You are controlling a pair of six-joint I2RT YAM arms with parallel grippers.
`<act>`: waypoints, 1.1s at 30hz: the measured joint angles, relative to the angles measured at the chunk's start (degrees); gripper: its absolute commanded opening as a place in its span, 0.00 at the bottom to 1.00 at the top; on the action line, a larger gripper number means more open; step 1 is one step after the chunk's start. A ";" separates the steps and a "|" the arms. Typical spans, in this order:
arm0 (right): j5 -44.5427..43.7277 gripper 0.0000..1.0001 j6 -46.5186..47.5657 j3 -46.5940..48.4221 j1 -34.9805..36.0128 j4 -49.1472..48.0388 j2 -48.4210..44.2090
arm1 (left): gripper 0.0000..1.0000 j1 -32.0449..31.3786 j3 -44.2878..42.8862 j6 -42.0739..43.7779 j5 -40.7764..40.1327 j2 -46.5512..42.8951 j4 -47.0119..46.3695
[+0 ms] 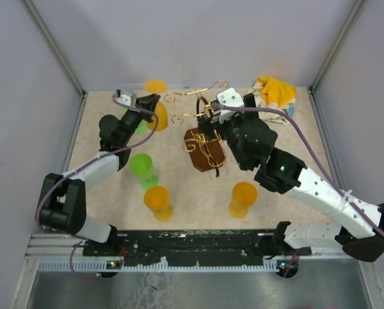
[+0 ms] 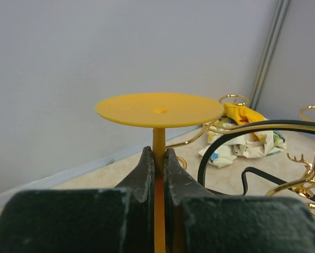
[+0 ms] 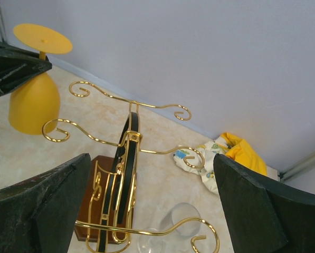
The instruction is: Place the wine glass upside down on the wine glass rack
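Left claw (image 2: 158,158) grips the stem of the inverted yellow-orange plastic wine glass (image 2: 160,109), just left of the brown-based gold wire rack (image 3: 128,153). Right claw (image 3: 152,168) gapes empty above the rack. Best keep the stem plumb and the foot above the curled arms.

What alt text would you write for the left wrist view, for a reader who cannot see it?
The black left gripper pinches the thin stem of an upside-down yellow plastic wine glass, round foot uppermost. Behind right: a gold wire wine glass rack and a crumpled yellow-and-white cloth.
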State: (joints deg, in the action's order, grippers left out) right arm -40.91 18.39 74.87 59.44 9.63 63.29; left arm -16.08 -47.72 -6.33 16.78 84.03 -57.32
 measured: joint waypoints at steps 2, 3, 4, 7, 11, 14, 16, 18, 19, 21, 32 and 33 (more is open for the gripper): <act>0.02 0.99 -0.22 0.00 0.00 0.11 -0.20 | 0.00 -0.55 0.52 0.22 0.11 0.74 -0.72; 0.00 0.99 -0.26 0.00 0.00 0.13 -0.28 | 0.00 -0.85 0.96 0.37 0.17 1.11 -1.05; 0.00 0.99 -0.28 0.00 0.00 0.13 -0.33 | 0.00 -1.07 1.27 0.46 0.26 1.49 -1.22; 0.00 0.99 -0.26 -0.02 0.00 0.13 -0.33 | 0.00 -1.68 1.75 0.92 0.44 2.75 -1.62; -0.02 0.99 -0.22 -0.33 0.00 0.00 -0.35 | 0.00 -2.34 2.03 1.07 0.92 4.04 -2.29; -0.11 0.99 -0.15 -0.37 0.00 -0.13 -0.35 | 0.00 -2.89 2.08 1.05 1.40 4.96 -2.75; -0.22 0.99 -0.07 -0.37 0.00 -0.20 -0.35 | 0.00 -3.32 2.12 1.05 1.68 5.51 -2.80; -0.24 0.99 -0.02 -0.37 0.00 -0.20 -0.35 | 0.00 -3.78 2.27 1.05 1.90 5.95 -2.84; -0.26 0.99 -0.02 -0.37 0.00 -0.22 -0.35 | 0.00 -3.93 2.40 1.03 1.97 6.10 -2.84; -0.28 0.99 0.00 -0.42 0.00 -0.26 -0.35 | 0.00 -4.20 2.82 1.03 2.19 6.21 -2.91; -0.42 0.99 0.61 -0.98 0.00 -1.07 -0.26 | 0.00 -4.57 3.54 0.07 3.37 8.31 -5.29; -0.42 0.99 0.68 -0.98 0.00 -1.07 -0.26 | 0.00 -4.59 3.52 -0.11 3.56 8.92 -5.33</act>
State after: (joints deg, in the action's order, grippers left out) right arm -41.32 19.07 73.89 59.44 8.56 63.02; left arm -20.67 -44.21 -6.44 20.34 92.95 -62.65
